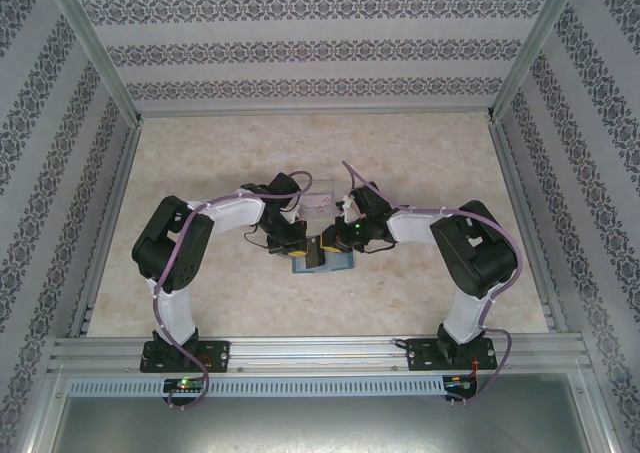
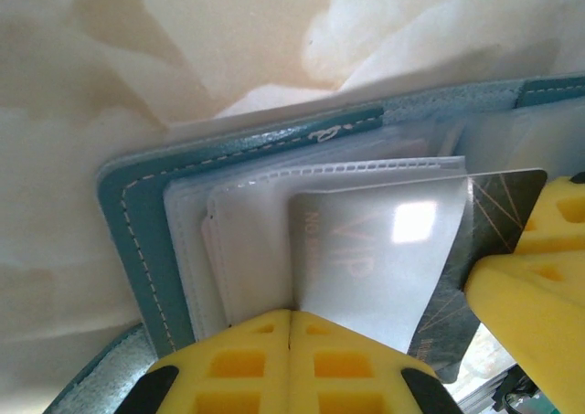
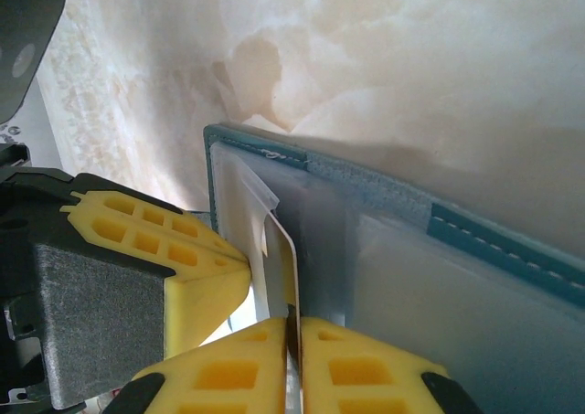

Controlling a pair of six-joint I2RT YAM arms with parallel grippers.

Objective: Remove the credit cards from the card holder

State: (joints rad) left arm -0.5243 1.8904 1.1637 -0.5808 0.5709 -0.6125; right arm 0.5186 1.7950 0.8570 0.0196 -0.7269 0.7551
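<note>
Holder (image 1: 340, 264) lies open near the middle of the desk (image 1: 250, 303), a little toward the near edge, between both claws. Teal cover down, clear sleeves up.

Left claw (image 2: 290, 327): pressed together, nothing between the fingers. The tips sit on the sleeves at the holder's edge, apparently pinning it.

Right claw (image 3: 292, 327): pinching a card edge-on. In the left wrist view its finger lies at the free end of the dark card (image 2: 498, 208), so judged to be that one. Its left part, marked VIP, looks pale in the glare; it is partly out of its sleeve.

Step in hand: draw the dark card out. Judged early, as the card is not free yet.

To do it well:
- Pull straight along the sleeve opening, flat to the desk. A lift or twist would bend the card or drag the holder.
- Press the left tips down firmly but off the dark card, else it jams.
- The grip is at the very edge, so pull slowly and watch for slip.
</note>
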